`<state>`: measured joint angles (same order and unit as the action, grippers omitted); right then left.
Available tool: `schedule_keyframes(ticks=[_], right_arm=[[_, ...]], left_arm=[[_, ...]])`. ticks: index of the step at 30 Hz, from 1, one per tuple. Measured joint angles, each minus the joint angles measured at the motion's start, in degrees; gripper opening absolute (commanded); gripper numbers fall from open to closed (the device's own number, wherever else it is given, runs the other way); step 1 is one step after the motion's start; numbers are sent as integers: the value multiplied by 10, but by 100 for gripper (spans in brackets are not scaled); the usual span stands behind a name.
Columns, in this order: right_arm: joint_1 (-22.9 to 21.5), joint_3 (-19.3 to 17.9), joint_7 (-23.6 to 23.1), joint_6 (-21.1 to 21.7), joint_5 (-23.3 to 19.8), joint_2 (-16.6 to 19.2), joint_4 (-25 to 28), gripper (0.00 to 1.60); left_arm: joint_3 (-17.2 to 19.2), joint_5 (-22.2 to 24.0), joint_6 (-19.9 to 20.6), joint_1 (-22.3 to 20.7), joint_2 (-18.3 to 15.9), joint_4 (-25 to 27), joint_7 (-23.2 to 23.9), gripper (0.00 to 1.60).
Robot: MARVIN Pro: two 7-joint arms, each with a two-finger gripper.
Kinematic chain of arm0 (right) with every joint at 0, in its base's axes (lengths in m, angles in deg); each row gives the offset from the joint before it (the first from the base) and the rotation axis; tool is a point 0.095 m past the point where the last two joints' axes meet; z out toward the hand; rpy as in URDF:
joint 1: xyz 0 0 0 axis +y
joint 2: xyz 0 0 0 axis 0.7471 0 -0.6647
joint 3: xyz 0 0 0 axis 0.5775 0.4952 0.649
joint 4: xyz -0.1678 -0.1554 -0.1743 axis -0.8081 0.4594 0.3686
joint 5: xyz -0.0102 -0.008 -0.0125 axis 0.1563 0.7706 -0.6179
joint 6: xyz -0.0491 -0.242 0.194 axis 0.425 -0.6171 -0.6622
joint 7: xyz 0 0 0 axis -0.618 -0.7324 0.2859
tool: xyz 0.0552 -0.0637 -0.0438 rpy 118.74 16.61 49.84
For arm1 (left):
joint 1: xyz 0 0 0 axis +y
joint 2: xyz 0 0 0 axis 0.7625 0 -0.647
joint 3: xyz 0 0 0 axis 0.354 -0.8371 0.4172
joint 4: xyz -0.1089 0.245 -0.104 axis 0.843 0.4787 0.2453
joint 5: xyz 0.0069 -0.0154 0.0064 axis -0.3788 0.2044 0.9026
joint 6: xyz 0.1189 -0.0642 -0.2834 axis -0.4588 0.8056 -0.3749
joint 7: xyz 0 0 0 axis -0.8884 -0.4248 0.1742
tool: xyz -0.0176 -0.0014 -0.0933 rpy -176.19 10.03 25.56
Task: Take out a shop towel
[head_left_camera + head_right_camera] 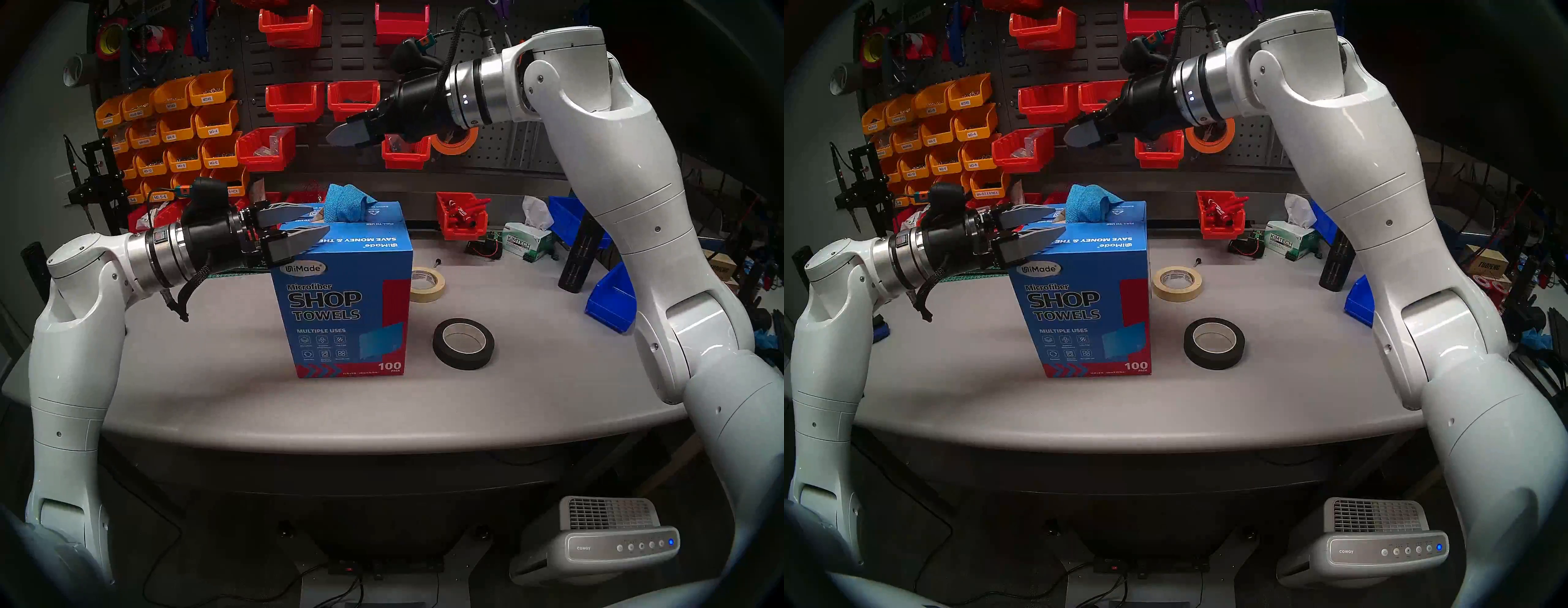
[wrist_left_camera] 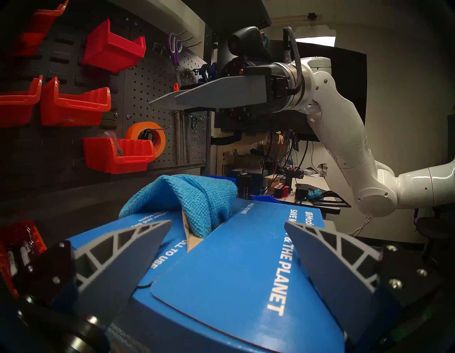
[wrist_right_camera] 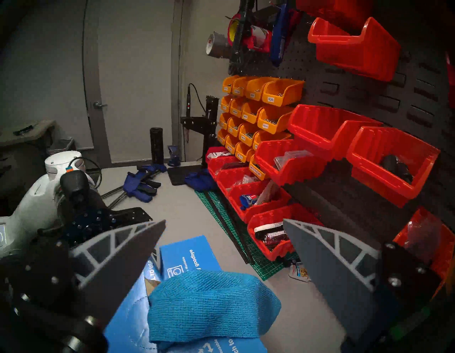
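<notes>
From my head, the shop towel (image 1: 345, 203) pokes out of the carton (image 1: 348, 305) top on the table (image 1: 220, 390); my left gripper (image 1: 312, 220) spreads wide level with it, my right gripper (image 1: 339, 135) above. At my left wrist, parted fingers (image 2: 138, 249) straddle the carton top. At my right wrist, wide-apart fingers (image 3: 123, 261) frame the towel below, holding nothing.
</notes>
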<state>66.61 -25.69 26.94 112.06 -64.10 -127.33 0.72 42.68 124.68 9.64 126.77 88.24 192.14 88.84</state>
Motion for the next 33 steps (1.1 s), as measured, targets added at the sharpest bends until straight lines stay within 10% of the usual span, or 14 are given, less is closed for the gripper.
schedule_keyframes(ticks=[33], right_arm=[[-55, 153, 25, 0, -162, 103, 24, 160]], left_arm=[[-12, -1, 10, -7, -15, 5, 7, 160]])
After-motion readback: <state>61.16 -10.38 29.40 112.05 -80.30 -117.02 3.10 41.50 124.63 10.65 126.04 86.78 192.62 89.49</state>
